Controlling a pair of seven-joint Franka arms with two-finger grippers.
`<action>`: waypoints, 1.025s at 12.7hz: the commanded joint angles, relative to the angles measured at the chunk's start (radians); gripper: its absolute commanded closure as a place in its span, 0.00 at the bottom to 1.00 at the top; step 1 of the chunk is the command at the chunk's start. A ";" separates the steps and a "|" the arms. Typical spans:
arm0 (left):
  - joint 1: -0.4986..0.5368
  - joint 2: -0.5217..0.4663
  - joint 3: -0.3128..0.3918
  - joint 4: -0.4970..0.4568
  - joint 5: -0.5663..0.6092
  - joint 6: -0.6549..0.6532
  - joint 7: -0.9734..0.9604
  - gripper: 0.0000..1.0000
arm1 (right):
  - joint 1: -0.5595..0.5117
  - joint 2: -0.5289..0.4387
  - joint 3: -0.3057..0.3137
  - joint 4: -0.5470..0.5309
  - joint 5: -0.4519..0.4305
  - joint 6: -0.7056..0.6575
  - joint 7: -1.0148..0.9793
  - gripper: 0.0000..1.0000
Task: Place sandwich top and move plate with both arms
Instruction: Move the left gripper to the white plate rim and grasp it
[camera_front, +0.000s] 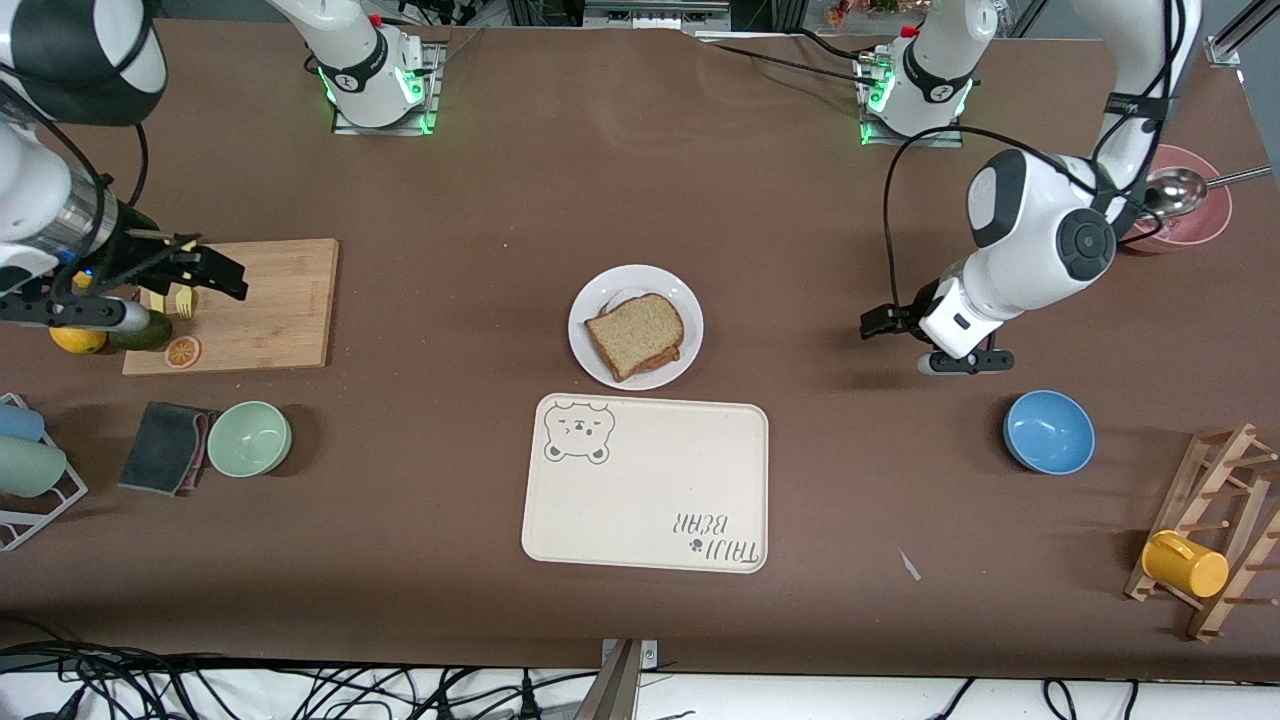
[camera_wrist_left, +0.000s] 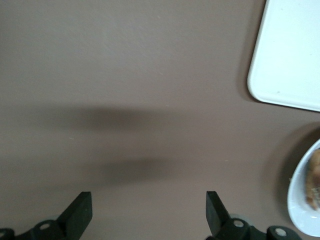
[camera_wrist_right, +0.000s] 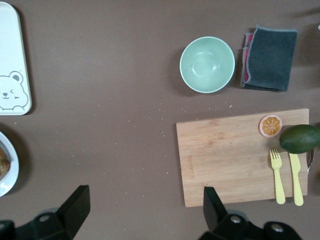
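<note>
Front view: sandwich top (camera_front: 636, 328) hides anything beneath it.

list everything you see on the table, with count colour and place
sandwich top: 1, tan-brown, on the sandwich on the plate
plate: 1, white, mid-table
tray: 1, cream with bear drawing, nearer the camera than the plate
cutting board: 1, wood, right arm's end; avocado, orange slice, yellow fork and knife on it
bowls: green beside grey cloth; blue at left arm's end
pink bowl: 1, holding metal ladle
wooden rack: 1, with yellow mug
left gripper: open, over bare table
right gripper: open, over the cutting board
</note>
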 joint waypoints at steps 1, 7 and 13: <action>-0.024 0.033 -0.027 -0.005 -0.144 0.046 0.020 0.00 | -0.015 -0.067 0.011 -0.024 0.024 -0.033 -0.007 0.00; -0.099 0.126 -0.046 -0.008 -0.611 0.104 0.252 0.00 | -0.025 -0.115 0.013 0.008 -0.097 -0.135 0.000 0.00; -0.171 0.209 -0.046 -0.002 -0.984 0.104 0.532 0.00 | -0.025 -0.106 -0.007 0.048 0.003 -0.151 0.020 0.00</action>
